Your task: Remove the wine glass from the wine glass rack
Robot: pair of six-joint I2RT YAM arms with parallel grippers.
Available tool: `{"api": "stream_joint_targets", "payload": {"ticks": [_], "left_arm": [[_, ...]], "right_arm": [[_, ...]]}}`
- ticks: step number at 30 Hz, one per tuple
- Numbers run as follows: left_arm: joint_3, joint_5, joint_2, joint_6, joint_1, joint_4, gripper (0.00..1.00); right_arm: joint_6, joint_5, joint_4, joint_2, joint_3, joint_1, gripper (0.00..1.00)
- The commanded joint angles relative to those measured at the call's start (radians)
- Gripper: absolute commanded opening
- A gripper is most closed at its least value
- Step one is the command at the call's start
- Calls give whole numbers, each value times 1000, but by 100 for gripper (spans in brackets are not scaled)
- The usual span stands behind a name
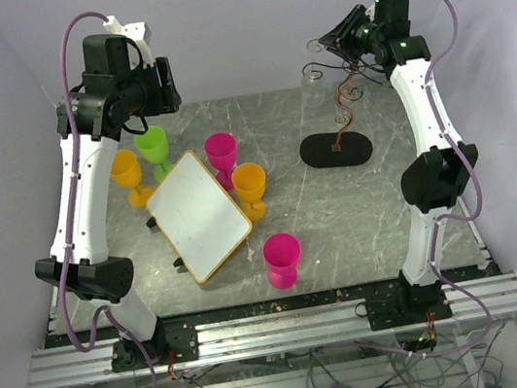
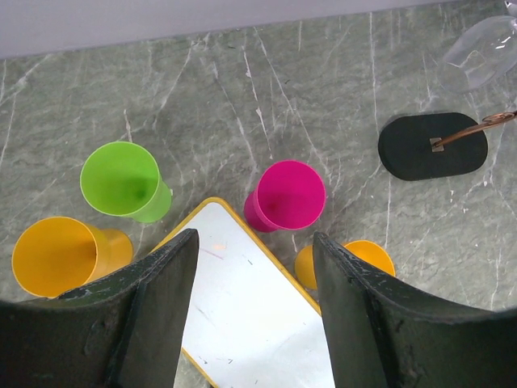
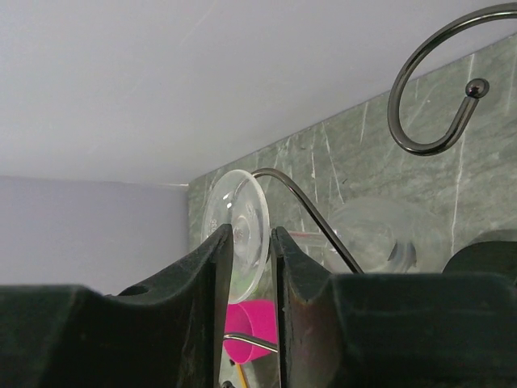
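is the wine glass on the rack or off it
On it: the wine glass hangs from a wire arm of the rack, its foot inside the right gripper.

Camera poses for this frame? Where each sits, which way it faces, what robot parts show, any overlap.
Top external: above and behind the bases, looking down over the table; left arm and right arm show whole.
Left wrist: held high, looking down at the green cup and rack base; its own fingers fill the bottom.
Right wrist: up by the rack's top, looking toward the wall; its fingers flank the wine glass foot, wire hook above.
Shared: top and left wrist both see the rack base and green cup.
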Motion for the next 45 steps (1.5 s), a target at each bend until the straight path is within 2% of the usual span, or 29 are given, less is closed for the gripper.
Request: {"api": "stream_joint_targets", "payload": {"ticks": [1,6,13,17,29,35,45], "left_arm": [[45,25,-21,-7,-11,2,69],[59,24,-28,-5,-12,-2,70],[64,17,-37,-5,-12,-5,70],[65,21,-39,-8,-14,-5,70],[73,20,-55,-11,-41,3,71],[62,23,-64,-11,-51,6,70],[30,25,-94,-25,-54,30,70]], "right_arm": [[8,7,18,21,13,0,25],[9,21,23,20,9,1,22],[18,43,42,-8,-12,1,10],[62,23,99,-28,-46,1,0],[231,-61,343,-96,-193,1,0],[270,8,380,-109,-208,0,0],[316,116,430,-217,-338,-26,0]]}}
